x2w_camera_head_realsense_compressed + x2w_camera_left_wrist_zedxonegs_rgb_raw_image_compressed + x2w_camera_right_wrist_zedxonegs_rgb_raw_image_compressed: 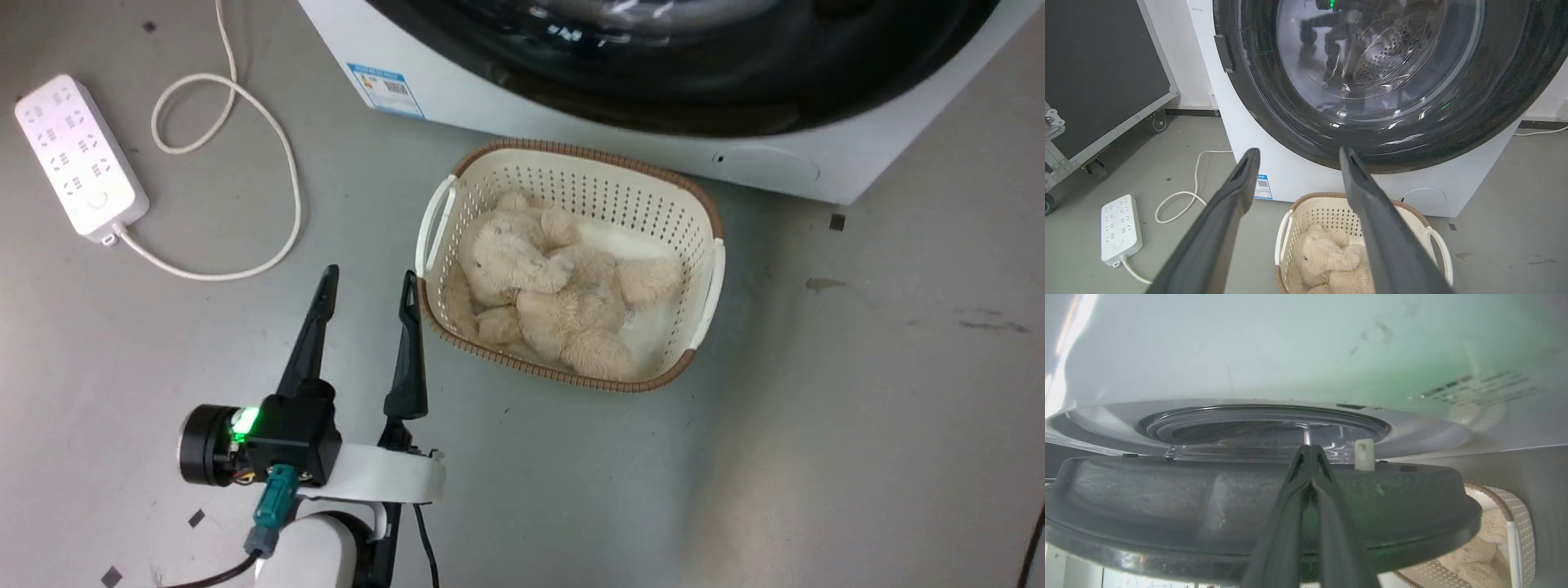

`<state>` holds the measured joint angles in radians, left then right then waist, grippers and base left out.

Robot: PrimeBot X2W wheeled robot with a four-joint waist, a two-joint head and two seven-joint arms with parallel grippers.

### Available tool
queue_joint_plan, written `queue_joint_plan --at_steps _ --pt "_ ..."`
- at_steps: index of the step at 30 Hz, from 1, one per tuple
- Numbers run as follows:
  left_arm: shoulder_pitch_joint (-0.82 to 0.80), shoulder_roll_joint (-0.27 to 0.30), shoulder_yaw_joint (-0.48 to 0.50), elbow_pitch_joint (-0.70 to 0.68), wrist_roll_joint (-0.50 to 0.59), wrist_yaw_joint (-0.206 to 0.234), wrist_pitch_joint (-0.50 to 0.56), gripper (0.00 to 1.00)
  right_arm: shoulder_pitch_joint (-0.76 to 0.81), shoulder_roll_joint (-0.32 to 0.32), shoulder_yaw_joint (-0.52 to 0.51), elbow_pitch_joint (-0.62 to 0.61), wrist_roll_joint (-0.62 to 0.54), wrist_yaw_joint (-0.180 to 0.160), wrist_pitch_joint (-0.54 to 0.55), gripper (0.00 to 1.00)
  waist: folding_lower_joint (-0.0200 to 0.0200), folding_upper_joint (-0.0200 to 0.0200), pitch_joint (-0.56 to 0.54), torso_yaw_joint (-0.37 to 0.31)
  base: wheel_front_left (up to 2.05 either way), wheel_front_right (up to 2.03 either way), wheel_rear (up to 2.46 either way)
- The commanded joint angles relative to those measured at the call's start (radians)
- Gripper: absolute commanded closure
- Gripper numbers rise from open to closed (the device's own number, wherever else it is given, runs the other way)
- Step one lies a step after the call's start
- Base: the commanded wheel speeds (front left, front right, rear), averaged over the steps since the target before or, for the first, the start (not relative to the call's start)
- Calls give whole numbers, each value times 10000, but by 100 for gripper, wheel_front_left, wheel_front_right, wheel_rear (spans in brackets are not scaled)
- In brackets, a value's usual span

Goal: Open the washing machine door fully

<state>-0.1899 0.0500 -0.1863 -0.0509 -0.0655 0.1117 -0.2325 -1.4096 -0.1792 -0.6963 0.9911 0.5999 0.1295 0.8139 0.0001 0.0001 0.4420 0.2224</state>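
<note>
Hovering low over the grey floor, the left hand [369,274] has its two dark fingers spread wide apart, holding nothing, just beside a cream laundry basket [588,152] with a plush toy [555,286] inside. Behind the basket stands the white washing machine [1298,179], with the glossy black washing machine door [1265,102] across its front. The right hand [1309,448], fingers pressed together, points across the door's dark inner side, tips near a white latch [1364,454].

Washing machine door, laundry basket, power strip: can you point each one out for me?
washing machine door [1372,61], left wrist view, on its glass centre.
laundry basket [588,153], head view, on its brown back rim.
power strip [80,155], head view, on its white top.
</note>
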Motion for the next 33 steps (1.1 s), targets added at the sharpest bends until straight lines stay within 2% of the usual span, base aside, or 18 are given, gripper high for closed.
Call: queue_joint_plan --at_steps 1,8,16,20,21,22,24,25,26,27,28,33 --pt "-129 3 -123 94 -86 30 -136 0 41 239 -142 278 190 12 379 100 -1 -1 -260 -46 0 0 0" --pt "130 3 -413 605 -176 60 -282 0 1315 730 -458 93 591 12 1525 100 -1 -1 -1233 -197 0 0 0" --pt "690 24 -429 953 -127 -22 -293 0 3088 1241 -173 -1013 1113 12 2572 100 -1 -1 -2260 -397 0 0 0" --pt "969 42 -440 1079 -107 -113 -293 0 4162 1284 946 -1235 2276 12 3274 100 -1 -1 -2684 -359 0 0 0" --pt "969 42 -440 1079 -107 -113 -293 0 4162 1284 946 -1235 2276 12 3274 100 -1 -1 -2684 -359 0 0 0" --pt "1035 41 -433 1100 -112 -131 -293 0 4524 1286 1614 -1274 2992 12 3305 100 -1 -1 -2781 -340 0 0 0" --pt "1064 40 -424 1102 -116 -136 -293 0 4684 1286 1953 -1290 3378 12 3260 100 -1 -1 -2817 -332 0 0 0" --pt "1122 39 -410 1102 -122 -148 -293 0 4981 1287 2685 -1309 4138 12 3181 100 -1 -1 -2873 -308 0 0 0" --pt "1122 39 -410 1102 -122 -148 -293 0 4981 1287 2685 -1309 4138 12 3181 100 -1 -1 -2873 -308 0 0 0" --pt "1173 38 -409 1114 -126 -159 -293 0 5289 1287 3452 -1364 4847 12 3078 100 -1 -1 -2935 -266 0 0 0" --pt "1173 38 -409 1114 -126 -159 -293 0 5289 1287 3452 -1364 4847 12 3078 100 -1 -1 -2935 -266 0 0 0" --pt "1293 34 -411 1157 -132 -183 -293 0 6192 1288 5540 -1706 6592 12 2827 100 -1 -1 -3093 -139 0 0 0"
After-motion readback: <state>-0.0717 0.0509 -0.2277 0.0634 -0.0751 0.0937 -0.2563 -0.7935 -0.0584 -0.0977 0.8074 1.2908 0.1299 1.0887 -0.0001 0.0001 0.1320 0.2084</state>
